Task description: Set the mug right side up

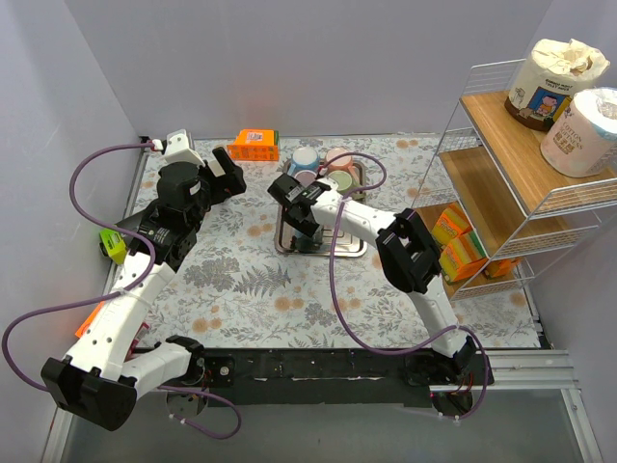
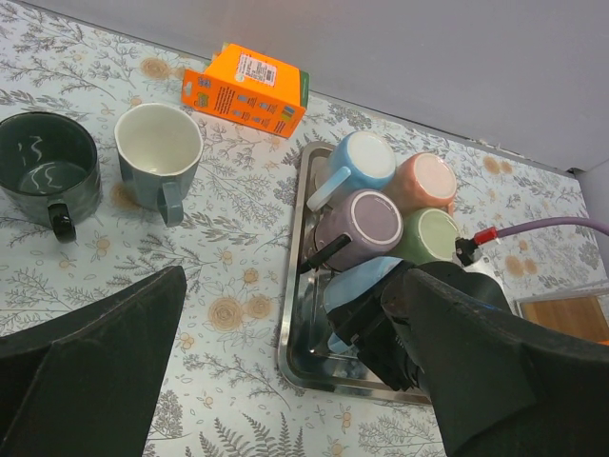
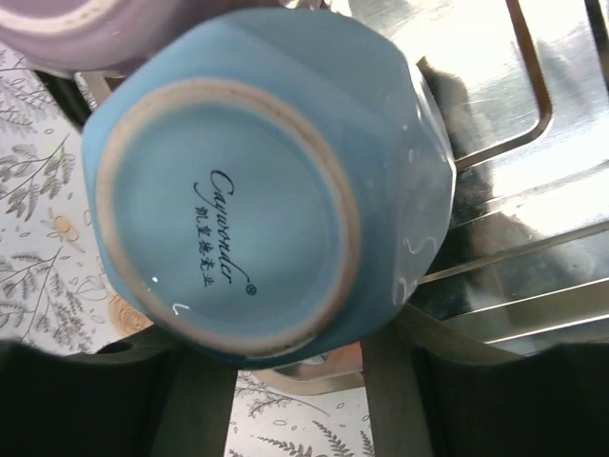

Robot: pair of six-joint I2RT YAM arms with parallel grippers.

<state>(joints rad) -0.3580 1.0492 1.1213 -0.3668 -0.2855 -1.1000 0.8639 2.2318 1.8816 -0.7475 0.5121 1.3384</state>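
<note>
half the upside-down blue mug (image 2: 360,283) hides under the right gripper (image 1: 307,227), grip unclear; left gripper (image 1: 225,172) hovers open.

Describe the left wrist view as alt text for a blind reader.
Five upside-down mugs sit in a metal tray, the right gripper at the nearest, light blue mug. Left of it sit two upright mugs and an orange box.

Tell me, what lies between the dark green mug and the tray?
An upright grey mug stands between the dark green mug and the tray, in the left wrist view.
</note>
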